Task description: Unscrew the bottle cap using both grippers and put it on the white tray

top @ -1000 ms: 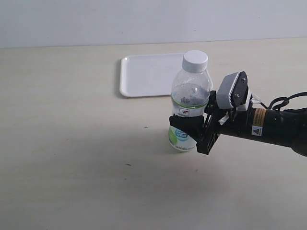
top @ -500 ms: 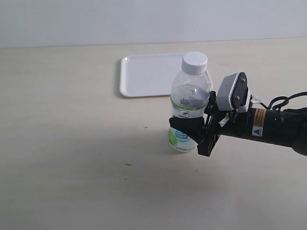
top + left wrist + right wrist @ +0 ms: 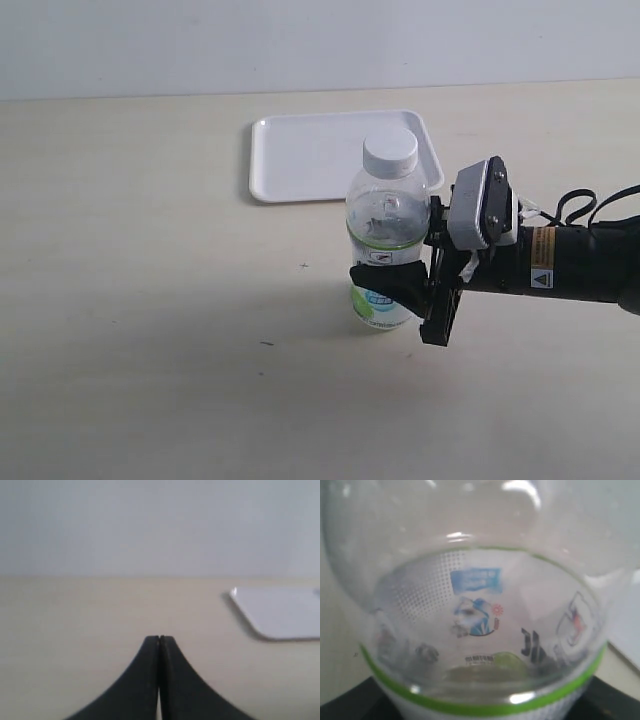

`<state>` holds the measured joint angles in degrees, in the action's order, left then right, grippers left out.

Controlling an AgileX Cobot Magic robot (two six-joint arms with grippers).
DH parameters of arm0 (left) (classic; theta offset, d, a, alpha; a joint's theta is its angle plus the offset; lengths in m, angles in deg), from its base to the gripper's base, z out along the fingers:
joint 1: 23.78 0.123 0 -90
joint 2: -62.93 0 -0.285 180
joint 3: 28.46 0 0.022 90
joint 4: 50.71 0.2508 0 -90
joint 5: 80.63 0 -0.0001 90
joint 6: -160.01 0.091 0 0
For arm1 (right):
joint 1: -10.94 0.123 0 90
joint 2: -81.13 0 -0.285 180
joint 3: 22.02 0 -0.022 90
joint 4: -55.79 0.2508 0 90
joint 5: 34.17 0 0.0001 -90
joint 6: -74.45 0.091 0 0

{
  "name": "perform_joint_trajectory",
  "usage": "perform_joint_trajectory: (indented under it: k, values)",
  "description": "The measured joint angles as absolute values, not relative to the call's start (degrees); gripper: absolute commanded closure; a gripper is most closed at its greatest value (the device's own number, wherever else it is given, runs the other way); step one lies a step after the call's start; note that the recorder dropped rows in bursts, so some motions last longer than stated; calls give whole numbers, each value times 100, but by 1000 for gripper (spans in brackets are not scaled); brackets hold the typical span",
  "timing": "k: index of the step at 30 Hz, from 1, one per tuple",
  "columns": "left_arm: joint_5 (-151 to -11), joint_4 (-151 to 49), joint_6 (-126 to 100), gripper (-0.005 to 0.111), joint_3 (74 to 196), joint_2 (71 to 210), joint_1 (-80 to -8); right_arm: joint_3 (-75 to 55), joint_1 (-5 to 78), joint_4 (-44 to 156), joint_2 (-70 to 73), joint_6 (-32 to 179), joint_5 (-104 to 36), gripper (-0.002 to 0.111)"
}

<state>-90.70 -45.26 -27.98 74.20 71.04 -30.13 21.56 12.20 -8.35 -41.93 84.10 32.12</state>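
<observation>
Clear plastic bottle (image 3: 385, 215), green-banded | white cap (image 3: 390, 153) on | right pincer (image 3: 392, 275) clamping

Lab-style setup: plain beige tabletop (image 3: 150, 350), blank wall (image 3: 300, 40)

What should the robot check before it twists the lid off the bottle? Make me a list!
1. Right gripper holding the bottle: ok, its black fingers are clamped around the label.
2. Bottle cap on the neck and free to grab: ok, nothing covers it.
3. Left gripper open for the cap: not ok, its fingers are pressed shut.
4. Left gripper near the cap: not ok, its camera shows only the table and the white tray, and the exterior view does not show it.
5. Room on the white tray: ok, the part that shows is bare.
6. Bottle resting on the table: cannot tell.
</observation>
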Motion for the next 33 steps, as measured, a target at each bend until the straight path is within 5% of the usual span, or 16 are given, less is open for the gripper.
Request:
perform_joint_trajectory:
  k: [11, 16, 23, 27, 33]
  values:
    - [-4583, -4526, -5088, 107, 7502, 7092, -3013, 2156, 1220, -835, -4193, 8410, 3190, 108]
    - [-4213, -4479, -5261, 107, 8872, 7918, -3013, 2156, 1220, -835, -4146, 8421, 3111, 108]
    - [-6401, -2089, -6088, 107, 11547, 10786, -3047, 2156, 1220, -824, -4147, 8478, 3089, 108]
    - [-9689, -838, -5910, 107, 12438, 13267, -3398, 2156, 1220, -802, -4147, 8552, 3078, 108]
    - [-12920, -4244, -1599, 107, 13859, 15502, -4180, 2156, 1220, -793, -4147, 8675, 3060, 108]
